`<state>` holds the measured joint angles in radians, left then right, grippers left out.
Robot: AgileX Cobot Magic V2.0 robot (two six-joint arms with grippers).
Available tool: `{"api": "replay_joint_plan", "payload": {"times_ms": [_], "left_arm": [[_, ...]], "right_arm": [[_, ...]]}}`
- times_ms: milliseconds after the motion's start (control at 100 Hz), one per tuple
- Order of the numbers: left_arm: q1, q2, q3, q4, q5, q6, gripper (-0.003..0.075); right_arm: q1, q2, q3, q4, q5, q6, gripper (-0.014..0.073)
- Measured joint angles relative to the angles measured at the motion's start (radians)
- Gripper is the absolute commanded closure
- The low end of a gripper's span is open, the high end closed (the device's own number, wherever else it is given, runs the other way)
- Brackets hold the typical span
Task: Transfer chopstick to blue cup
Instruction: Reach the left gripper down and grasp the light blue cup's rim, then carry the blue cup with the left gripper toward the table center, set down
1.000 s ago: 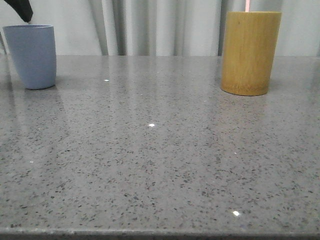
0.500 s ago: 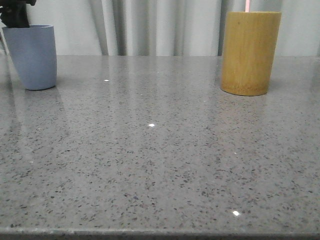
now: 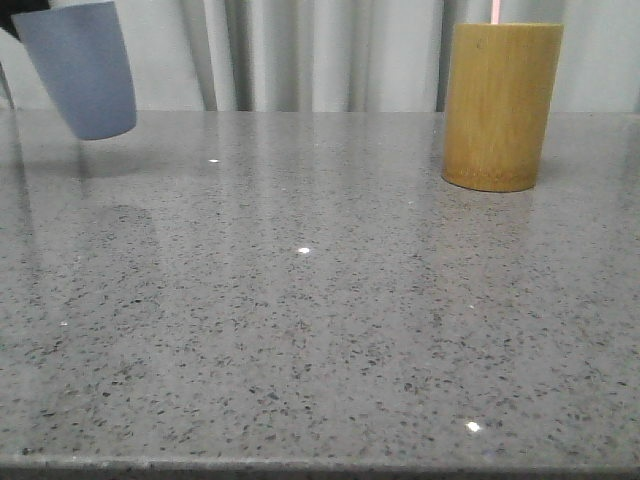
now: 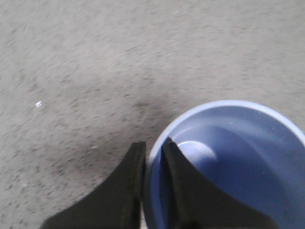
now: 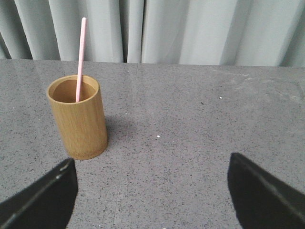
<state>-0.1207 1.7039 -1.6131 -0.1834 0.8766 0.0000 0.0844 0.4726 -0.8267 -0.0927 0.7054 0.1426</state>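
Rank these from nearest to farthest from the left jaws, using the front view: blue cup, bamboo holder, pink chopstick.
1. Blue cup: far left, lifted, tilted, rim pinched by the left jaws.
2. and 3. Bamboo holder and pink chopstick: far right, the chopstick standing inside the holder, too close to rank.

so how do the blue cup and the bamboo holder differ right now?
The blue cup is lifted and tilted, its rim pinched by the left gripper; the bamboo holder stands upright on the table. The cup is empty inside; the holder has a pink chopstick. The cup is shorter and tapered; the holder is taller and straight-sided. Both are handleless.
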Motion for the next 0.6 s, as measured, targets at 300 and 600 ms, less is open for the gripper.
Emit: {"api": "replay_joint_plan", "payload": {"times_ms": [300, 600], "left_arm": [[-0.214, 0.006, -0.105, -0.01, 0.057, 0.018, 0.0739], [-0.328, 0.083, -0.106, 0.001, 0.067, 0.019, 0.0739]], "right_arm": [[0.0, 0.0, 0.0, 0.0, 0.0, 0.0, -0.0041], [0.0, 0.0, 0.0, 0.0, 0.0, 0.0, -0.0041]]}}
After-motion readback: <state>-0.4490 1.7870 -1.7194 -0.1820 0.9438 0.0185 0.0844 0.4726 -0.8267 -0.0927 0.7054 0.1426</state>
